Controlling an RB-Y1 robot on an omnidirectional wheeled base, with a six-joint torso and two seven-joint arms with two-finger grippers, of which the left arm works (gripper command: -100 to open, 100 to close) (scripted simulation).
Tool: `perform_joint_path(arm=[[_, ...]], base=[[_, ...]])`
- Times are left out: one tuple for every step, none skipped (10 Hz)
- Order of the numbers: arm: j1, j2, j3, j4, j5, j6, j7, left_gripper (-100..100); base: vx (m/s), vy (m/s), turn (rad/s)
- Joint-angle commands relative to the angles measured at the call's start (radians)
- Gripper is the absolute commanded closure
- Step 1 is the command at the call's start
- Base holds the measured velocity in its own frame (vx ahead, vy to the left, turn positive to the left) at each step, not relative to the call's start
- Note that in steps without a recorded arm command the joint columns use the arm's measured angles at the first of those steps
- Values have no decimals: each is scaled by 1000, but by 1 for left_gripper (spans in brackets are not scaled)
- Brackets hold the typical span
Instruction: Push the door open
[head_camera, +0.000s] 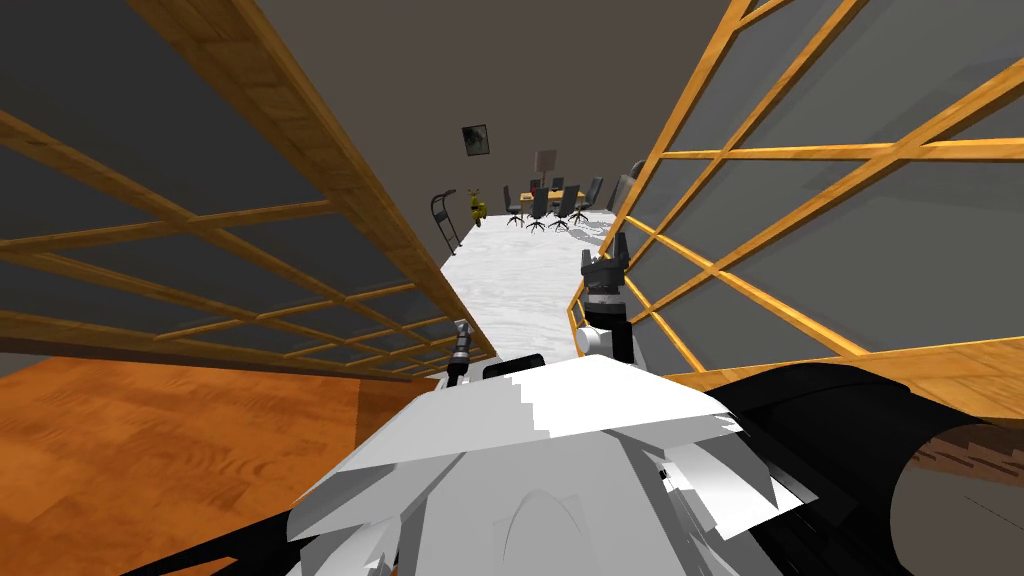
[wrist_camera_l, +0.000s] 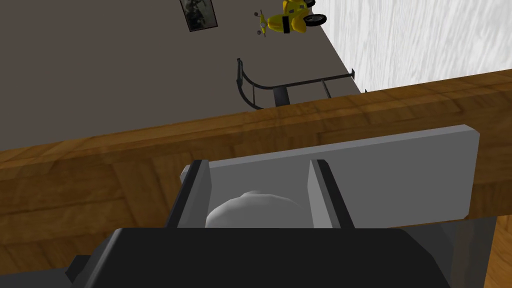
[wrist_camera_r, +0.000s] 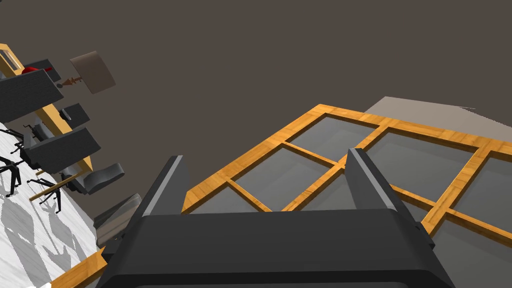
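White flooring (head_camera: 520, 290) shows past the glazed wooden door (head_camera: 300, 130). My left gripper (wrist_camera_l: 257, 165) clasps its grey door knob (wrist_camera_l: 255, 210) between the fingers. My right gripper (wrist_camera_r: 265, 156) hangs released. Pushing looks under way to me; next, drive the knob forward, grip firm.

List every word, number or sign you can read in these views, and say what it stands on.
No text can be read anywhere in these views.
The framed picture on the wall: a dark image, no lettering to make out.
The yellow scooter: no legible markings.
The grey plate and the knob on the wooden door: blank.
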Motion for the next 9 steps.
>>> perform_joint_path(arm=[[19,23,23,-50,12,32,16,100],[19,23,23,-50,12,32,16,100],[19,23,23,-50,12,32,16,100],[19,23,23,-50,12,32,16,100],[19,23,23,-35,12,32,16,100],[19,23,23,-50,12,32,16,100],[19,23,23,-50,12,32,16,100],[19,23,23,-50,12,32,16,100],[-6,1,-3,-10,33,16,43,100]], base=[[21,-9,14],[1,0,16],[1,6,-24],[0,0,0],[-5,-19,2],[-11,-4,-22],[-2,16,14],[6,2,-10],[85,-30,-52]])
